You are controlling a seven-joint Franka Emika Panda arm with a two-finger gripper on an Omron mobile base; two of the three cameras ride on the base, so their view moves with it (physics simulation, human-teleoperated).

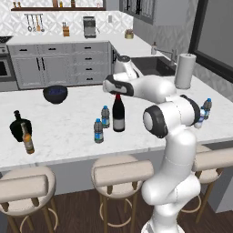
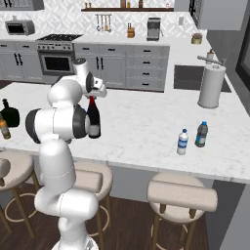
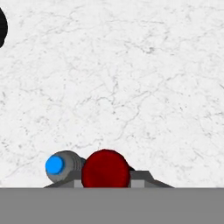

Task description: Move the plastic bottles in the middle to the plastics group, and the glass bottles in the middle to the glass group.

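overhead, hand (image 1: 118,93) pinching wine bottle (image 1: 119,114) neck on white marble island (image 1: 68,123); grey cabinets (image 1: 59,63) behind.

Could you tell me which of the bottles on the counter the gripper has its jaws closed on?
The tall dark wine bottle with the red foil neck; the gripper clamps its top, while the small water bottles stand free.

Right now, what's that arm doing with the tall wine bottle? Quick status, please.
Gripper shut on the wine bottle at its red neck. Bottle upright on the counter. Two water bottles close beside it. Glass group far left.
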